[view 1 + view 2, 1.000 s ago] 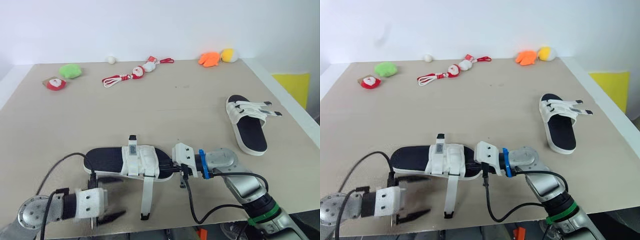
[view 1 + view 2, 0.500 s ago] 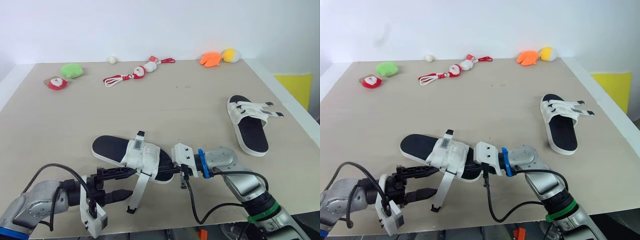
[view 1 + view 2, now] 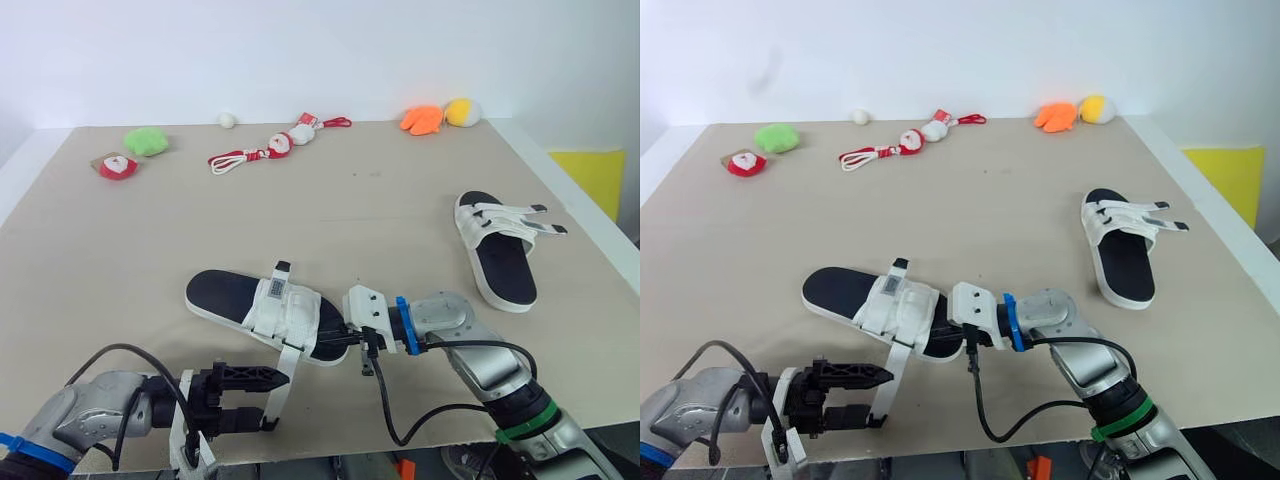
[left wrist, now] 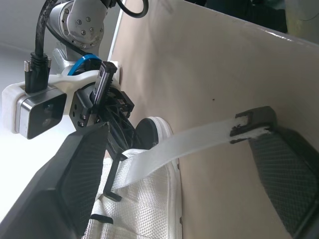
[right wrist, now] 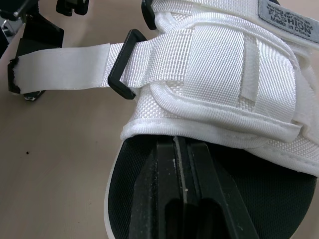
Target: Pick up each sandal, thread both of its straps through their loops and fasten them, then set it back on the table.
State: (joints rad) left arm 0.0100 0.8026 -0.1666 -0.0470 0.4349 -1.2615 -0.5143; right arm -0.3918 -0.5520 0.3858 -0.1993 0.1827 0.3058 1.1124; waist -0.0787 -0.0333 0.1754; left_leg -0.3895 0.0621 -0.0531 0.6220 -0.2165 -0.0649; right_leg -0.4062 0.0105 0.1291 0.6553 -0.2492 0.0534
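The desk carries the near sandal close to its front edge, long axis running left to right; the right gripper rests shut on top of the sole at its right end; the loose strap points toward the robot, its tip between the spread fingers of the left gripper, which grips nothing yet; the left arm is, I think, the nearer one to pull it.

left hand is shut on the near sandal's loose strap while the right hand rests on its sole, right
Not shut: the left wrist view shows the left hand open, fingers either side of the loose strap. The right hand does rest on the near sandal's sole.
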